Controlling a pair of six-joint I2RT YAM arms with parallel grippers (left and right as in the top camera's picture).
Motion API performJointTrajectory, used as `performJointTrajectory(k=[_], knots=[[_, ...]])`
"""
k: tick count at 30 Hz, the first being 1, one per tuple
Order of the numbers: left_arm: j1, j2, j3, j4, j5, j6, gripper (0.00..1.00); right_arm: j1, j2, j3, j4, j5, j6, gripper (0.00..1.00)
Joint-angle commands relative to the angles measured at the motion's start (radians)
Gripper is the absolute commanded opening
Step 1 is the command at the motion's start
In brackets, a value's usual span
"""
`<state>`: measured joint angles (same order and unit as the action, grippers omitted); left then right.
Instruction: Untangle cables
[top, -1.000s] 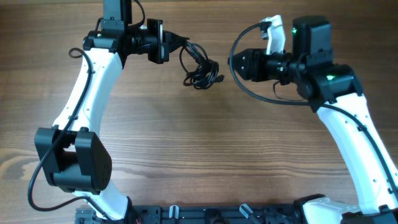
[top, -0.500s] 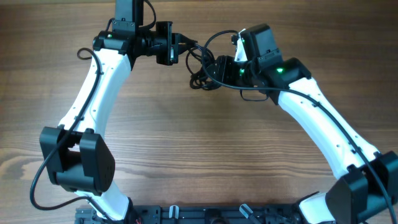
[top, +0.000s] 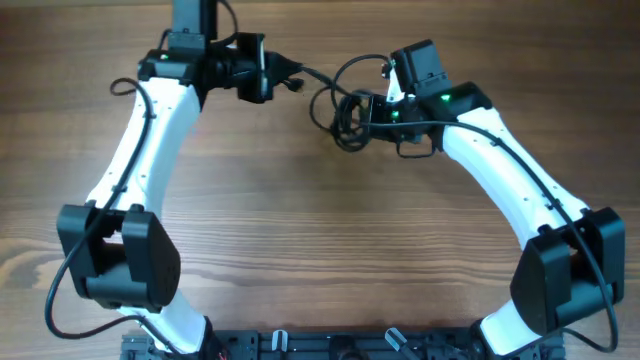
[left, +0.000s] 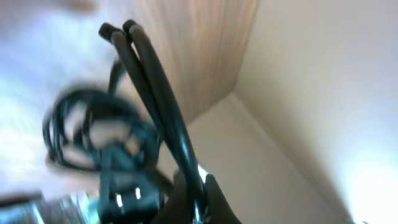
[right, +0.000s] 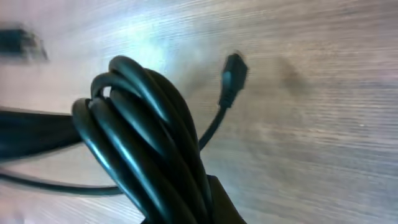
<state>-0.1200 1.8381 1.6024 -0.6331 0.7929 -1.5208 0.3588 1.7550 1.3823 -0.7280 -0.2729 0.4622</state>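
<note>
Cables (top: 345, 110) bunch in a knot at the far middle of the desk (top: 300, 230), between both arms. The right pincer (top: 368, 112) is clamped on that knot; the left pincer (top: 280, 78) grips two strands (top: 312, 76) running leftward, so any pull apart follows this left-right line; a loose plug (right: 231, 73) dangles

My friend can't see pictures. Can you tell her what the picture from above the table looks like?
Two robot grippers share a small tangle of black cables over the far side of a wooden table. The left gripper holds two strands stretched out sideways, and the right gripper holds the knotted clump.
</note>
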Motion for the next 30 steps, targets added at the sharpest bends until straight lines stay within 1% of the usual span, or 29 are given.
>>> performJointTrajectory(k=[1,2,3,4,6,7,9,12,14,15,16,17,18,19,21,23,24,25,26,27,29,30], knots=[[0.128,-0.011,0.008,-0.009,-0.222,0.56,0.04,-0.076,0.005,0.0,-0.143,-0.03,-0.23,0.04],[0.143,-0.011,0.008,-0.034,-0.268,0.629,0.04,-0.093,0.005,0.0,-0.177,-0.036,-0.288,0.04],[0.163,-0.011,0.008,-0.088,-0.354,0.713,0.04,-0.108,0.005,0.0,-0.199,-0.036,-0.319,0.04],[0.177,-0.011,0.008,-0.138,-0.433,0.765,0.04,-0.119,0.005,0.0,-0.21,-0.041,-0.346,0.04],[0.19,-0.011,0.008,-0.225,-0.568,0.872,0.04,-0.13,0.005,0.0,-0.212,-0.043,-0.358,0.05],[0.19,-0.011,0.008,-0.257,-0.597,0.933,0.04,-0.131,0.005,0.0,-0.203,-0.049,-0.358,0.04],[0.182,-0.011,0.008,-0.306,-0.596,1.036,0.04,-0.13,0.005,0.0,-0.176,-0.107,-0.372,0.04],[0.158,-0.011,0.006,-0.365,-0.577,1.046,0.04,-0.118,0.005,0.0,-0.144,-0.207,-0.375,0.04],[0.137,-0.01,0.006,-0.385,-0.579,1.046,0.04,-0.086,0.005,0.0,-0.145,-0.099,-0.296,0.04],[0.135,-0.01,0.006,-0.384,-0.583,1.043,0.12,-0.068,0.005,0.0,-0.145,-0.014,-0.255,0.04],[0.135,-0.01,0.006,-0.374,-0.586,1.042,0.35,-0.041,0.001,0.0,-0.146,0.104,-0.193,0.04],[0.136,-0.01,0.006,-0.365,-0.589,1.042,0.6,-0.018,-0.002,0.001,-0.149,0.196,-0.146,0.04],[0.136,-0.01,0.006,-0.356,-0.597,1.042,0.98,0.004,-0.005,0.004,-0.149,0.253,-0.123,0.04],[0.136,-0.01,0.006,-0.343,-0.609,1.042,1.0,0.028,-0.008,0.01,-0.148,0.288,-0.122,0.04],[0.136,-0.01,0.006,-0.32,-0.618,1.041,1.0,0.07,-0.01,0.022,-0.14,0.334,-0.124,0.05],[0.136,-0.01,0.006,-0.301,-0.626,1.01,1.0,0.129,-0.01,0.024,-0.114,0.338,-0.156,0.08],[0.136,-0.009,0.006,-0.294,-0.628,0.993,1.0,0.163,-0.01,0.024,-0.1,0.338,-0.169,0.11],[0.136,-0.009,0.006,-0.291,-0.627,0.989,0.91,0.184,-0.009,0.024,-0.087,0.343,-0.17,0.18],[0.136,-0.009,0.006,-0.291,-0.627,0.989,0.81,0.233,-0.009,0.024,-0.048,0.348,-0.17,0.42],[0.135,-0.009,0.006,-0.296,-0.626,0.989,0.8,0.254,-0.009,0.024,-0.023,0.323,-0.171,0.64],[0.132,-0.009,0.006,-0.306,-0.624,0.989,0.81,0.259,-0.01,0.024,-0.013,0.268,-0.168,0.75],[0.128,-0.009,0.006,-0.311,-0.618,0.989,0.81,0.253,-0.01,0.024,-0.015,0.256,-0.151,0.77]])
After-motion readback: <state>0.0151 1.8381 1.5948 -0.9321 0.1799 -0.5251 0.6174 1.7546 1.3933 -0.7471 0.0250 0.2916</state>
